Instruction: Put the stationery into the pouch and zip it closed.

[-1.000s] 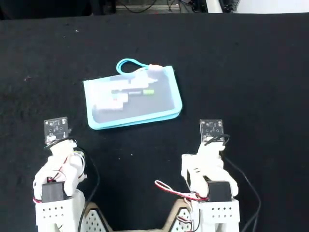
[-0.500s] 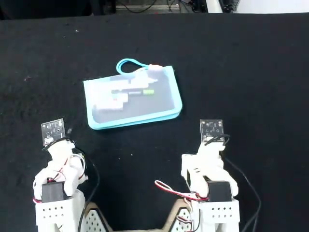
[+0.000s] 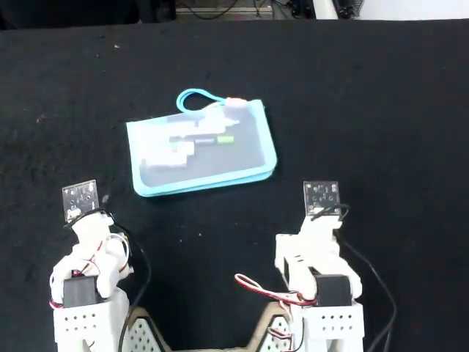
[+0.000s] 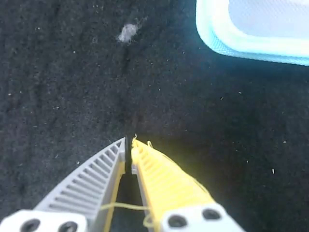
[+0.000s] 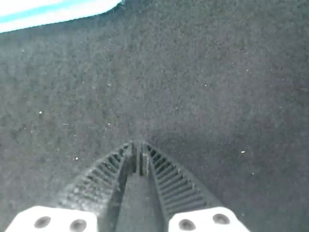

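Black cloth table (image 3: 381, 95); dark cables (image 3: 220, 9) behind far edge; white surface (image 3: 410, 9) far corner.

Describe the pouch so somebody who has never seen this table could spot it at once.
On the black table, look near the middle, beyond the two white arms. The pouch lies flat, a clear-fronted rectangle with a blue loop at its far edge. Its light blue rim and the pale stationery inside set it apart.
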Action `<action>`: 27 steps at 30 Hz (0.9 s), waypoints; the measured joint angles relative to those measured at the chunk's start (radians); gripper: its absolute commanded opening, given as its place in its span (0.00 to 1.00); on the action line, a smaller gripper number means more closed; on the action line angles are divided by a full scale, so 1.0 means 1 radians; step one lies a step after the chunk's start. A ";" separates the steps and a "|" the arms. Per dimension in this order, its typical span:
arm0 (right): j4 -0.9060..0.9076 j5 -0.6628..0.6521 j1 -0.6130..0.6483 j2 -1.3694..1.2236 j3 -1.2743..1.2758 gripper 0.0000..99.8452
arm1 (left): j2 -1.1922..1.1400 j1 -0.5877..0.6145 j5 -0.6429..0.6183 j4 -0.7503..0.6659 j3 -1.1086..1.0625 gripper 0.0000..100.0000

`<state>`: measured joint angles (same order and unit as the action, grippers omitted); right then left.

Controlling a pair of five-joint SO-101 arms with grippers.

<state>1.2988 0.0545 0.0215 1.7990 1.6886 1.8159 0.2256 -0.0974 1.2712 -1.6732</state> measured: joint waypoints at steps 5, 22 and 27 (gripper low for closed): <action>0.000 0.000 0.000 0.000 0.000 0.01 | 0.006 0.000 0.000 0.000 0.000 0.03; 0.000 0.000 -0.104 0.000 0.000 0.01 | 0.006 0.000 0.000 0.000 0.000 0.03; 0.000 0.000 -0.104 0.000 0.000 0.01 | 0.006 0.000 0.000 0.000 0.000 0.03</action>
<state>1.2988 0.0545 -0.0829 1.7990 1.6886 1.8220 0.2256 -0.0974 1.2712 -1.6732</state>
